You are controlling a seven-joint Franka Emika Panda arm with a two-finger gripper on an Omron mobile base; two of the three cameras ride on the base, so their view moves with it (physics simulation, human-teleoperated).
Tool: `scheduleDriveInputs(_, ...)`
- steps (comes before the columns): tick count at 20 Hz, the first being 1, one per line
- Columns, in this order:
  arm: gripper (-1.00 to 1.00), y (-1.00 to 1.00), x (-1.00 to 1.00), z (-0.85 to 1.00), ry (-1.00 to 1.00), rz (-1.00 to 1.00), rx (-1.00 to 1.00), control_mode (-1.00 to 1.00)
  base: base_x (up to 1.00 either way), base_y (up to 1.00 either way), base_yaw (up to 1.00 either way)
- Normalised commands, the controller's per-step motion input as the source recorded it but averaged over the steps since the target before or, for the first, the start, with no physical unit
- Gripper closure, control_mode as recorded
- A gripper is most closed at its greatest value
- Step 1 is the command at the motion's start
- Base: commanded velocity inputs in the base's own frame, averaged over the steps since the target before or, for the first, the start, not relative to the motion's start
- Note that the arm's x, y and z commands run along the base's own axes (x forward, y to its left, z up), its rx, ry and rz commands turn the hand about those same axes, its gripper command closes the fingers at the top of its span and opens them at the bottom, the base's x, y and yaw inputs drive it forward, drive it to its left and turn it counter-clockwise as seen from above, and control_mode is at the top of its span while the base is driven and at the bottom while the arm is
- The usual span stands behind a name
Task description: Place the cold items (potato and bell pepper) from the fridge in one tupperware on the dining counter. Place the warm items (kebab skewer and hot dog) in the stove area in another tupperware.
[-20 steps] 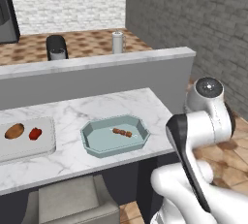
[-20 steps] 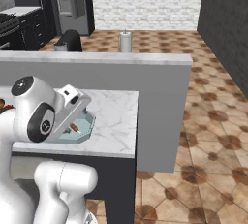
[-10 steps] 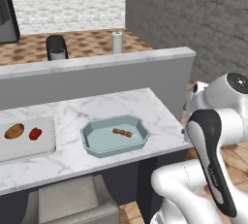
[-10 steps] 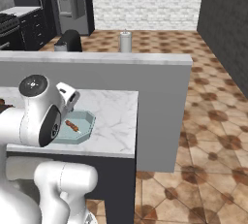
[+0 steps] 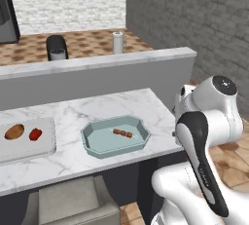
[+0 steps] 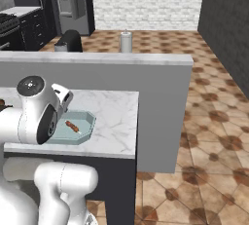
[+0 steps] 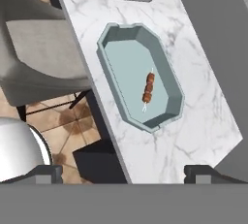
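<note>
Your arm swung further right since the earlier frame. The claw (image 7: 123, 172) hung open and empty, the kebab skewer (image 5: 122, 133) lying mid-frame in the teal tupperware (image 5: 97, 146); potato (image 5: 14, 131) and pepper (image 5: 35, 134) sat at left in the flat tray (image 5: 41, 149) on the bench (image 5: 121, 106), so only the hot dog seemed outstanding.

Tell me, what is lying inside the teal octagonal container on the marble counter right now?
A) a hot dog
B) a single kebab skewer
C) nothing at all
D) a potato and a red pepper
B: a lone kebab skewer lies on the floor of the teal octagonal container, while the potato and bell pepper sit in the flat whitish tray beside it.
</note>
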Motion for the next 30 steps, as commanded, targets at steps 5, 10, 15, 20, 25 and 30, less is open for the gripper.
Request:
scheduleDriveInputs(5,-1.0,0.0,0.0,-0.02,0.0,0.0,0.0,1.0,-0.09,-0.08,-0.05)
scheduleDriveInputs(10,-1.0,0.0,0.0,0.0,0.0,0.0,0.0,1.0,-0.21,-0.45,-0.14)
scheduleDriveInputs(15,-1.0,0.0,0.0,0.0,0.0,0.0,0.0,1.0,-0.03,-0.75,-0.13)
scheduleDriveInputs(20,-1.0,0.0,0.0,0.0,0.0,0.0,0.0,1.0,-0.04,-0.93,-0.11)
scheduleDriveInputs(25,-1.0,0.0,0.0,0.0,0.0,0.0,0.0,1.0,-0.17,-1.0,-0.05)
scheduleDriveInputs(30,-1.0,0.0,0.0,0.0,0.0,0.0,0.0,1.0,-0.04,-1.0,-0.04)
